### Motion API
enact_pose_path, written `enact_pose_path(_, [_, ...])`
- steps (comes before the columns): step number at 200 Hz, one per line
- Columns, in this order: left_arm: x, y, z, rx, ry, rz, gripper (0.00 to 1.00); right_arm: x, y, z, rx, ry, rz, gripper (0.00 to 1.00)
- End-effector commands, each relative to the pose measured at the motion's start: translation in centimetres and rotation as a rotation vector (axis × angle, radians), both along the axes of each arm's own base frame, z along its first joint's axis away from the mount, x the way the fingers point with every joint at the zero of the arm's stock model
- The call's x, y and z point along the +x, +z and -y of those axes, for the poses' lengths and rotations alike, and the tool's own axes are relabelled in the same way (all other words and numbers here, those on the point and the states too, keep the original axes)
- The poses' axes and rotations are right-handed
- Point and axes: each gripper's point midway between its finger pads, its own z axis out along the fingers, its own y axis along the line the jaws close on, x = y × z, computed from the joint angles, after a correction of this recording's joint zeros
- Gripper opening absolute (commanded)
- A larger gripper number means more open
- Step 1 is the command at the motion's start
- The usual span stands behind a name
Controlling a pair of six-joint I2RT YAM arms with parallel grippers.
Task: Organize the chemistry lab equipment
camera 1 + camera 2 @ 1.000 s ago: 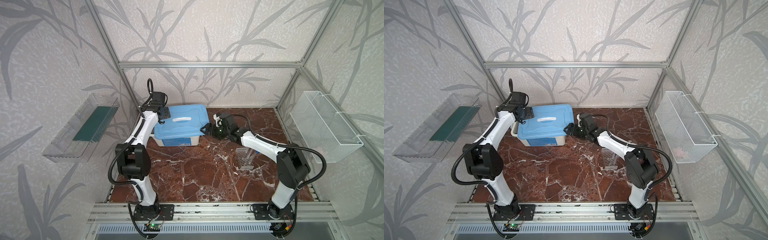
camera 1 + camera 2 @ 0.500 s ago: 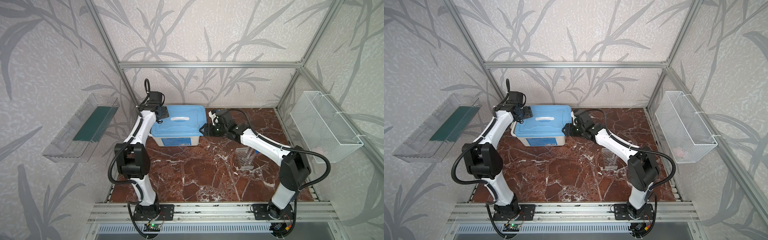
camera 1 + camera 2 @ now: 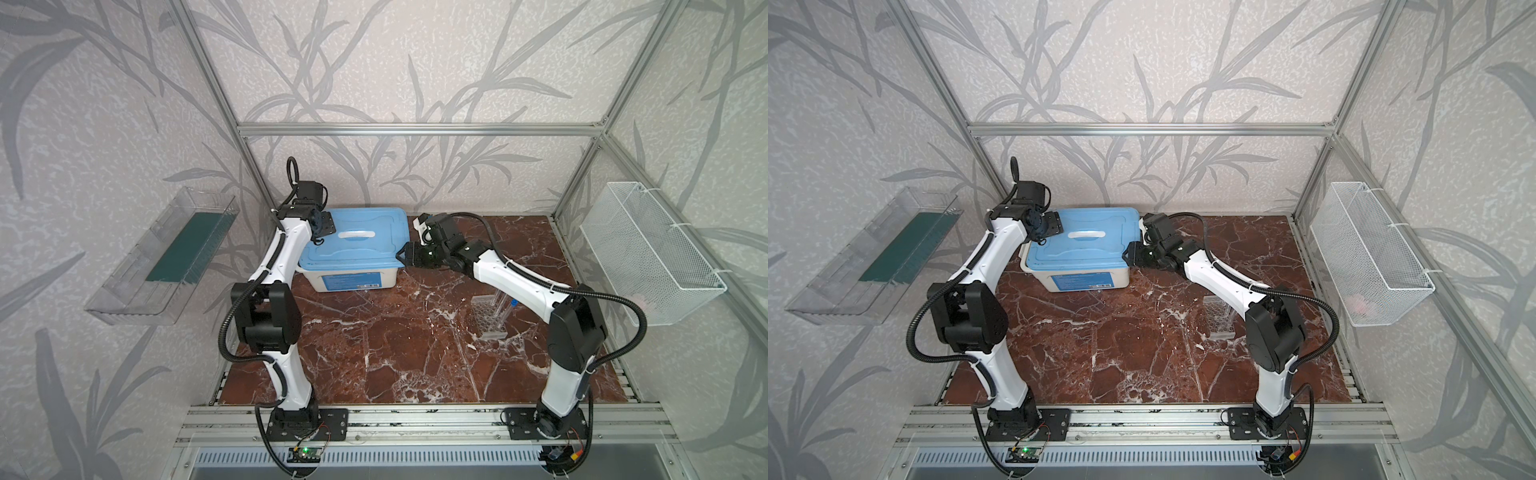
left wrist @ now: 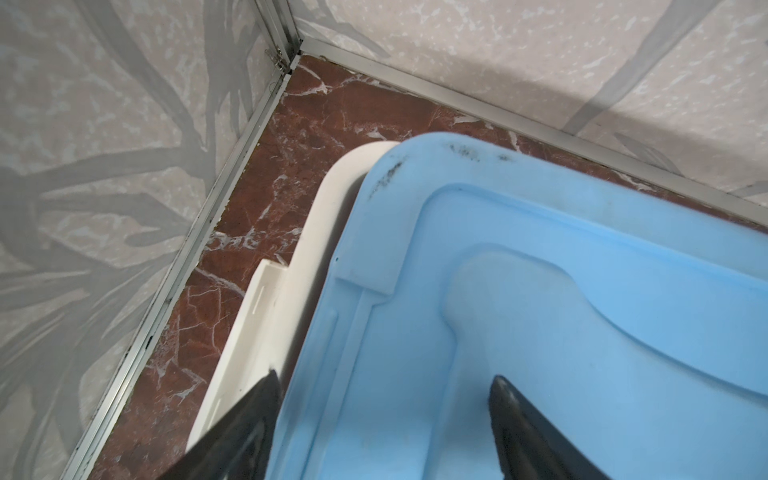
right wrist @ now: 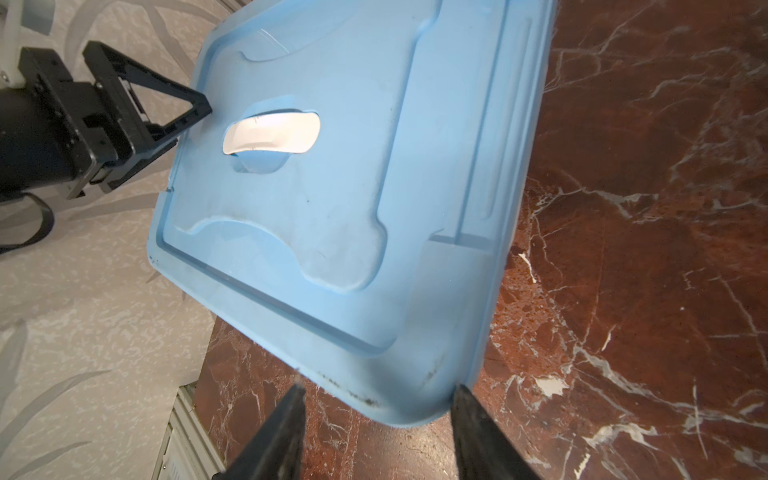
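The clear tube rack (image 3: 490,318) stands on the marble at the right, beside my right arm, with a blue-capped test tube (image 3: 514,303) at it. In a top view the arm partly hides the rack (image 3: 1219,318). At the back left a blue lid (image 3: 357,249) lies slightly askew on the white tub (image 3: 353,280). My left gripper (image 3: 323,232) is open. It straddles the lid's (image 4: 540,291) far left edge, one finger over the tub rim (image 4: 291,311). My right gripper (image 3: 402,255) is closing on the lid's (image 5: 353,208) near right corner, a fingertip (image 5: 457,390) on either side.
A clear wall tray (image 3: 166,253) with a green mat hangs on the left wall. A white wire basket (image 3: 648,253) hangs on the right wall. Aluminium frame posts and rails border the marble floor (image 3: 395,345). The lid has a white handle (image 5: 272,133).
The lid has slid left and now lies squarer on the tub. My right gripper followed it and narrowed its jaws around the corner. My left gripper barely moved.
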Motion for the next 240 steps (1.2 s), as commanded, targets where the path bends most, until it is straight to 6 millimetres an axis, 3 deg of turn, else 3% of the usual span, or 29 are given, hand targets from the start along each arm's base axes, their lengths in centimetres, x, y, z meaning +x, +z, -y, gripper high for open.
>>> enact_pose_path(1, [-2.2, 1.6, -1.3, 0.042, 0.05, 0.002, 0.82, 0.5, -0.2, 0.5, -0.073, 0.01, 0.019, 0.54])
enact_pose_path(49, [-4.0, 1.9, -1.6, 0.033, 0.069, 0.022, 0.91, 1.9, 0.5, 1.3, -0.119, -0.006, 0.072, 0.54])
enact_pose_path(98, [-4.4, -1.8, -2.0, -0.027, 0.065, -0.008, 0.98, 3.4, -0.5, 0.5, -0.077, 0.07, 0.019, 0.52])
enact_pose_path(130, [-4.3, -2.8, -1.0, -0.083, 0.032, 0.0, 0.98, 3.8, -0.9, 0.3, -0.055, 0.097, 0.004, 0.52])
enact_pose_path(211, [-4.3, -4.6, 3.9, -0.271, -0.113, 0.02, 0.9, 4.7, -1.2, 2.3, -0.005, 0.12, -0.01, 0.47])
enact_pose_path(240, [-4.5, -4.6, 7.1, -0.331, -0.19, 0.015, 0.89, 5.2, -1.2, 2.5, 0.019, 0.139, -0.019, 0.46])
